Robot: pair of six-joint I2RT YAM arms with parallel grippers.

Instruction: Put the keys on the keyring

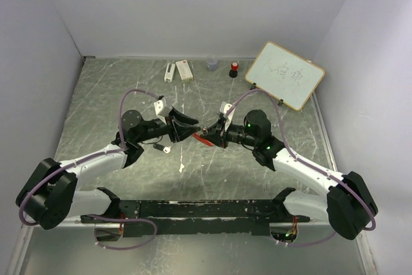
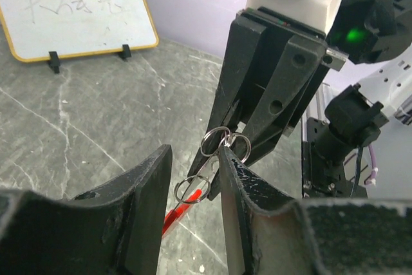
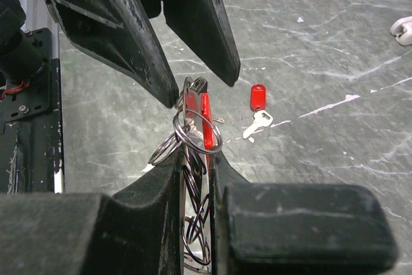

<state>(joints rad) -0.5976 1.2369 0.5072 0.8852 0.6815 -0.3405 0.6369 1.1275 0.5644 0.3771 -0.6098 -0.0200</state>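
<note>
My right gripper (image 3: 195, 159) is shut on the keyring (image 3: 196, 134), a bunch of thin silver rings with a red oblong fob (image 3: 205, 119) pinched between its fingers. Held above the table, the rings (image 2: 215, 141) hang in front of my left gripper (image 2: 195, 152). That gripper is open, one small ring (image 2: 192, 189) dangles between its jaws, and its right fingertip touches the bunch. A silver key with a red tag (image 3: 257, 98) lies on the table beyond. From above, the two grippers meet at mid-table (image 1: 201, 133), and a small key (image 1: 163, 149) lies just left of them.
A whiteboard (image 1: 284, 75) stands at the back right. Two white boxes (image 1: 179, 70), a clear cup (image 1: 212, 64) and a red-capped cylinder (image 1: 234, 69) line the back edge. A white scrap (image 1: 182, 169) lies in front of the grippers.
</note>
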